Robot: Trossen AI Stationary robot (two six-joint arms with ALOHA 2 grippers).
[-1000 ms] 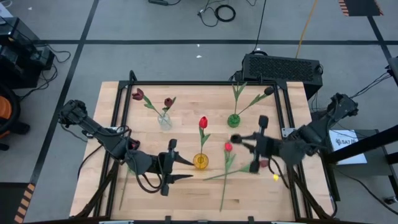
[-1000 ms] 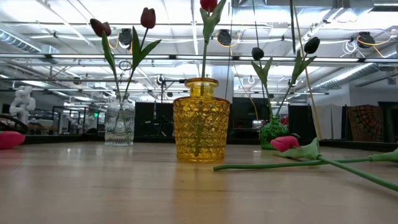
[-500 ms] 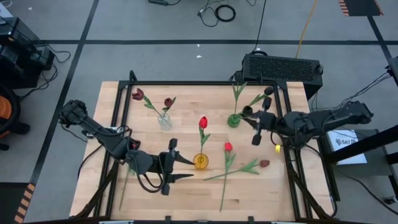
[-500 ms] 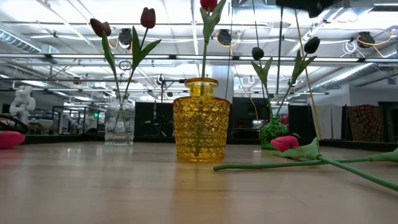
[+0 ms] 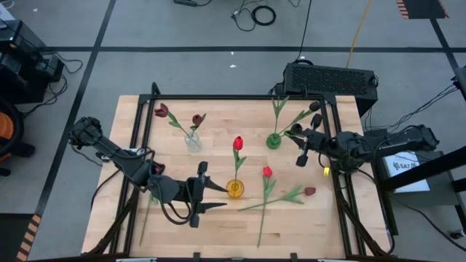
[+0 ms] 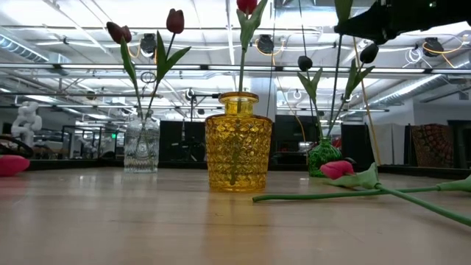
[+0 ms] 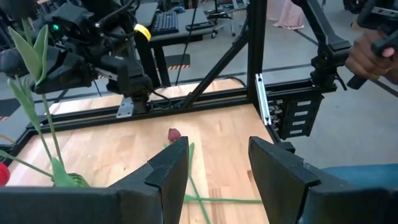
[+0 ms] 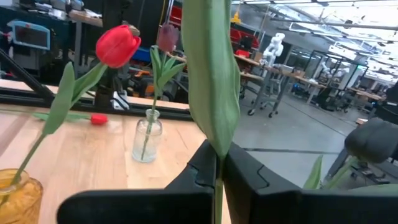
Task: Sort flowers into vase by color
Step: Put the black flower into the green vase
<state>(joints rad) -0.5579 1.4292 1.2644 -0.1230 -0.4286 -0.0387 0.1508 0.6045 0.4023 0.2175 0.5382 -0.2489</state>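
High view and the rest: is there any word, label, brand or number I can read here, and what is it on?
None can be read.
White sheet beside the table's right edge, in the high view: dark print, too small to read.
Clear vase, yellow vase, green vase: no lettering visible.

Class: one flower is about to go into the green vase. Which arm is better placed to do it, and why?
Right. Its end effector is shut on a flower stem, beside the green vase. The left end effector waits open near the yellow vase.
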